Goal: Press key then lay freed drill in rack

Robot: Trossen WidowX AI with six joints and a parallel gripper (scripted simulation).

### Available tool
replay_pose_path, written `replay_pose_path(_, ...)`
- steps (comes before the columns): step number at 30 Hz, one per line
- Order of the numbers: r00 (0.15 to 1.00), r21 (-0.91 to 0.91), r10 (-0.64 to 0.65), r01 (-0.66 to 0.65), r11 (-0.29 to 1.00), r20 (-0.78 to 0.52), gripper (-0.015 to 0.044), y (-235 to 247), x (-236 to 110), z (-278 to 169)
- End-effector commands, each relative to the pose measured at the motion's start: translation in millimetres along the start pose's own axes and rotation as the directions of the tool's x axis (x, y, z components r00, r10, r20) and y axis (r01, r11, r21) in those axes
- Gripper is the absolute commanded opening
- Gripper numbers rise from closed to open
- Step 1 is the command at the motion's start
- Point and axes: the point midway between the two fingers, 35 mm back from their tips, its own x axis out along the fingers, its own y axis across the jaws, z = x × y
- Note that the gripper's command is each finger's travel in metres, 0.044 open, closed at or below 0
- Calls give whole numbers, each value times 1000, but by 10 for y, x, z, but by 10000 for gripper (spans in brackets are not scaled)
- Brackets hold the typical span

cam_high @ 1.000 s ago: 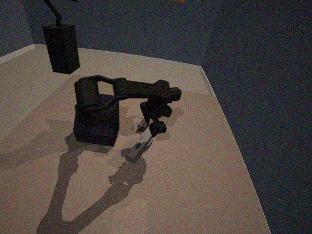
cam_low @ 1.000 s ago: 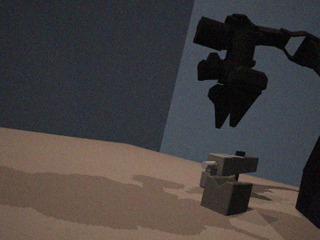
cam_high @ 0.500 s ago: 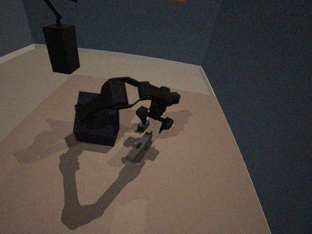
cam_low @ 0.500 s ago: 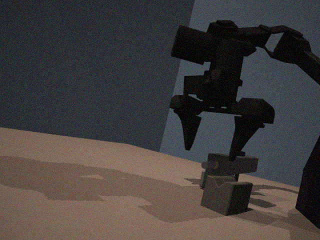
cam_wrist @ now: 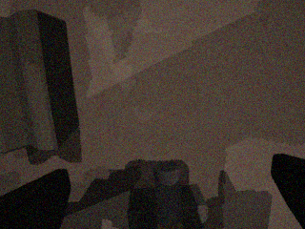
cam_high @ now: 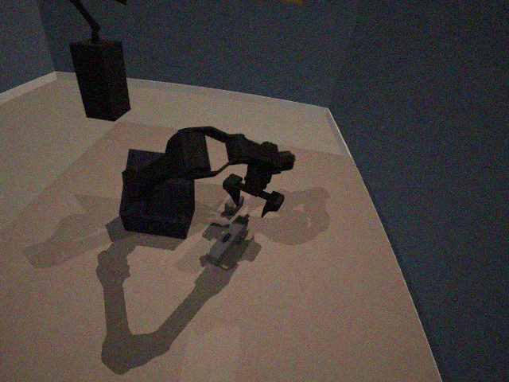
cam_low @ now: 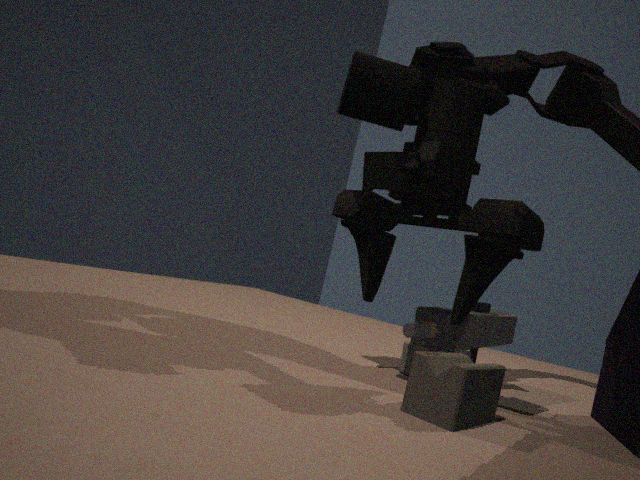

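My gripper [cam_high: 252, 202] [cam_low: 413, 307] is open wide and empty, and points down. It hangs just above the end of the long grey drill fixture [cam_high: 227, 243] [cam_low: 465, 329], which lies on the table. A small dark key [cam_high: 225, 237] sits on top of the fixture. One finger hangs close over the fixture's top, and I cannot tell if it touches. A small grey notched block, the rack [cam_high: 231, 206] [cam_low: 452, 387], stands beside that end of the fixture. In the dim wrist view the fingertips frame a dark part below, with a grey block [cam_wrist: 38, 95] to the left.
The arm's dark base box [cam_high: 156, 201] stands left of the fixture. A tall black box [cam_high: 100, 78] stands at the table's back left. The table edge [cam_high: 341, 135] runs along the right side. The light is dim and the arm casts long shadows.
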Motion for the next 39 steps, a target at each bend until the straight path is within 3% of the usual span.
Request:
replay_pose_path(1,1000,-3,4,-4,1000,-4,440,5,65,-24)
replay_pose_path(33,1000,-3,3,-4,1000,-8,440,14,494,-159)
replay_pose_path(39,1000,1,2,-2,1000,0,282,-1,467,-135)
